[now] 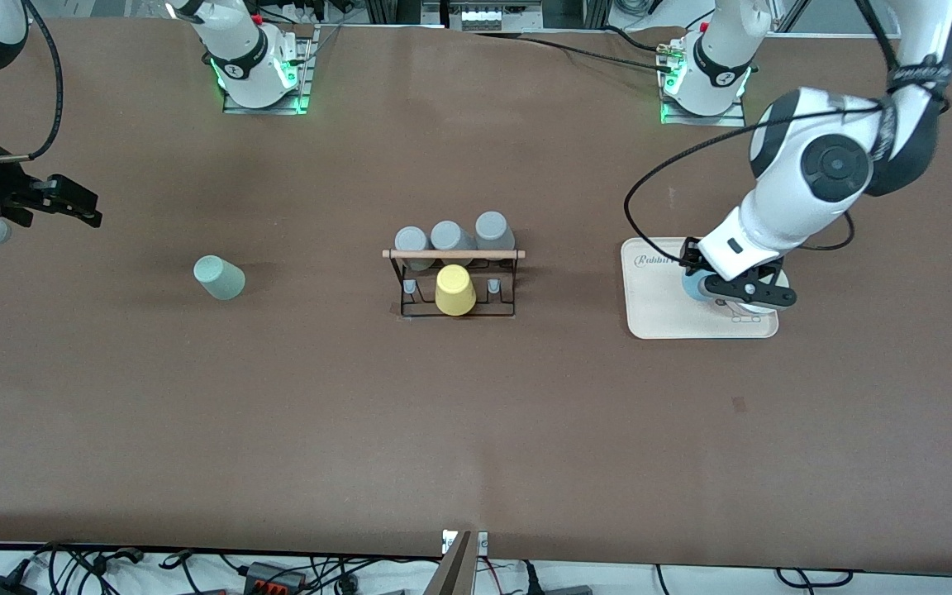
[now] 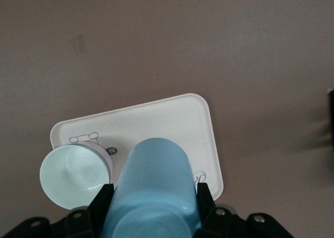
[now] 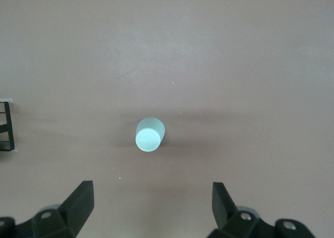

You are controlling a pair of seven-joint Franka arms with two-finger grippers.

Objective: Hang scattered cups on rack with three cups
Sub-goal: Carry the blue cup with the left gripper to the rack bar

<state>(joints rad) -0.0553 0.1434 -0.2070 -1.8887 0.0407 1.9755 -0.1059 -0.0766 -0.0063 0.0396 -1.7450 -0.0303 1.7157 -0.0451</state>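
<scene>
Blue cup clamped in the left gripper above the tray.

The left gripper's fingers are closed on the blue cup's sides, high over the cream tray toward the left arm's end of the counter; a white cup stands on the tray. The rack stands mid-counter, between the two arms' ends, with three grey cups and a yellow cup already on it, so the held cup must travel sideways toward the middle of the counter, to a free peg. The mint cup stands upside down toward the right arm's end, nearest the right gripper, which waits in the air, wide open and empty, looking down on it.
</scene>
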